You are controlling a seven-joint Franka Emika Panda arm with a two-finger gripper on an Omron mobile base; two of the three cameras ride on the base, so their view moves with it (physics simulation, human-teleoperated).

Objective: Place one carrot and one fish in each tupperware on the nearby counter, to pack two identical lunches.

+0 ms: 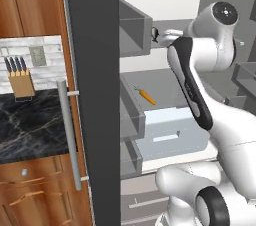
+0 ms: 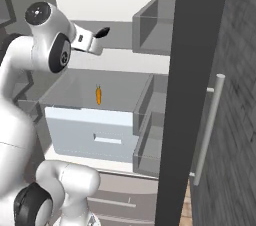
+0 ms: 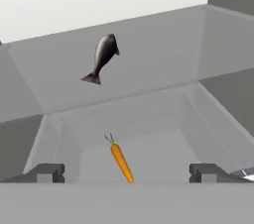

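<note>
A slim orange carrot (image 1: 147, 96) (image 2: 98, 95) (image 3: 121, 162) lies on a grey shelf inside the open fridge. A dark grey fish (image 3: 103, 55) rests on the shelf further back, beyond the carrot. My gripper (image 1: 154, 34) (image 2: 102, 32) (image 3: 128, 174) hangs above the shelf, open wide and holding nothing. In the hand view its two dark fingertips (image 3: 49, 172) stand on either side of the carrot, well apart from it. The black marble counter (image 1: 30, 125) lies to the left of the fridge. The tupperware is out of view.
The dark fridge door with its long grey handle (image 1: 70, 135) (image 2: 207, 125) stands open beside the shelves. Grey door bins (image 1: 132, 25) (image 2: 152, 22) line it. A white drawer (image 1: 170, 130) (image 2: 92, 135) sits under the carrot's shelf. A knife block (image 1: 21, 77) stands on the counter.
</note>
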